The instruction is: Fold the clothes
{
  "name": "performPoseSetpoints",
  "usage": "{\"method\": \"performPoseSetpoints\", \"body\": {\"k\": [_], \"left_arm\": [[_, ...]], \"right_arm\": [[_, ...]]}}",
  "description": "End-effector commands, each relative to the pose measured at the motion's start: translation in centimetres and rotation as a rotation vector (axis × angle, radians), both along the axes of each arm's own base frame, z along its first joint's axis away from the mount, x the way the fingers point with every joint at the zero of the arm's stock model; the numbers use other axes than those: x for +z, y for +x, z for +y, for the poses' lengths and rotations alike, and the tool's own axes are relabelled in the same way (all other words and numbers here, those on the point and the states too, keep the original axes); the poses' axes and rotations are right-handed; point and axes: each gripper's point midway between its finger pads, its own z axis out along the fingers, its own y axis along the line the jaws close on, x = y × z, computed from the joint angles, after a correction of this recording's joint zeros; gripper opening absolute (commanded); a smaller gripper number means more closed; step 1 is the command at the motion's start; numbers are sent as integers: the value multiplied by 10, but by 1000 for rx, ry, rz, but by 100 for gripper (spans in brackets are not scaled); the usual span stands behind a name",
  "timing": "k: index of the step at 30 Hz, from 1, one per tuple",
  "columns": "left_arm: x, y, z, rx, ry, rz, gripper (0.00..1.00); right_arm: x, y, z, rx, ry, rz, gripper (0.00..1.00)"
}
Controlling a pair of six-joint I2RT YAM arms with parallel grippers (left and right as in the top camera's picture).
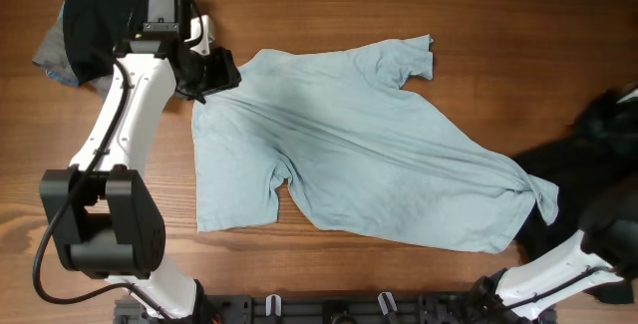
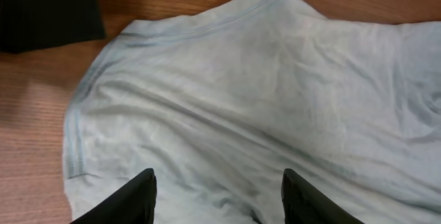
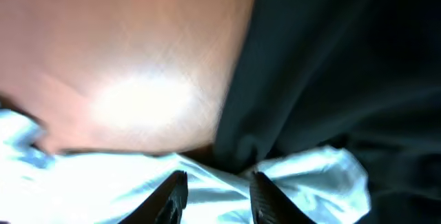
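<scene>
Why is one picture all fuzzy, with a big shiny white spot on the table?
Right wrist view: blurry all over, with bright glare on the wooden table, and the light blue shirt is washed out almost to white. Left wrist view: a little soft, but the folds show. Overhead view: sharp and evenly lit.

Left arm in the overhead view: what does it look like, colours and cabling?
The left arm has white link shells, bulky black joint housings and a black cable looping along it. The left gripper is black with black fingers.
</scene>
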Motion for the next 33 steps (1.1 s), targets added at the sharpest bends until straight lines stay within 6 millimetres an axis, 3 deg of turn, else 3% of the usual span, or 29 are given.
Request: {"method": "performPoseSetpoints", "body": {"k": [1, 4, 8, 13, 15, 18, 21, 22, 25, 26, 29, 33], "left_arm": [[8, 1, -4, -24, -10, -26, 58], [7, -2, -4, -25, -10, -15, 59], [6, -3, -4, -24, -10, -9, 60], [6, -3, -4, -24, -10, -10, 61], [6, -5, -4, -24, -10, 1, 62], [4, -9, -4, -24, -9, 16, 63], [5, -8, -4, -24, -9, 14, 64], [5, -8, -4, -24, -9, 14, 64], [5, -8, -4, -24, -9, 15, 64], [5, -8, -4, -24, -9, 15, 64], [5, -9, -5, -27, -17, 15, 64], [6, -9, -10, -37, -45, 16, 67]], "right_arm": [[-52, -41, 2, -76, -76, 199, 26], [-83, -68, -6, -172, -117, 260, 23], [-95, -77, -33, -287, -152, 218, 16], [-94, -80, -105, -519, -344, 128, 4], [-85, -68, -137, -529, -416, 22, 4], [-56, -40, -176, -410, -532, -123, 5], [-26, -29, -201, -394, -616, -160, 4], [-8, -19, -208, -407, -616, -205, 4], [21, 8, -211, -401, -574, -335, 4], [40, 23, -209, -375, -541, -415, 7], [78, 51, -178, -277, -385, -576, 28], [98, 61, -148, -222, -295, -643, 44]]}}
